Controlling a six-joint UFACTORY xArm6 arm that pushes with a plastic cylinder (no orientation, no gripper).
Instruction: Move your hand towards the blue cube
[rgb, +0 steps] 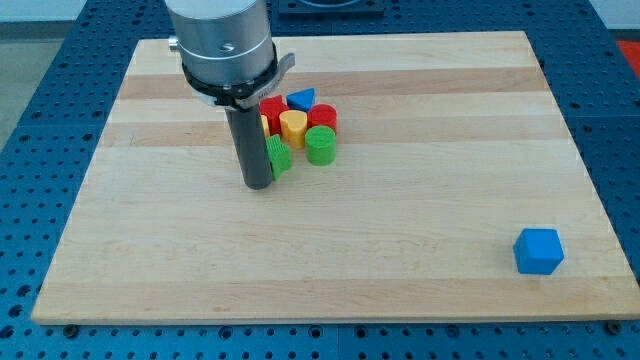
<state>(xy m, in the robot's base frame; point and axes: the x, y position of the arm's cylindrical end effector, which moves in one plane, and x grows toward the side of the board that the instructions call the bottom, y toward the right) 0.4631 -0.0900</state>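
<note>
Blue cube (538, 250) sits alone, well apart at view's lower right; my tip (258, 185) touches the green block (279, 156); no hand fitted, nothing held; sweep diagonally, clear of the cluster.

A pale wooden board (330, 260) is lying over a blue perforated bench (40, 100) and carrying everything. A blue cube (538, 251) is sitting alone near the view's bottom right. Well apart, toward the top centre, a cluster is huddling: red blocks (272, 108) (shapes unclear), a blue triangular block (301, 99), a yellow heart-shaped block (293, 126), a green cylinder (320, 145) and a green block (279, 157).
</note>
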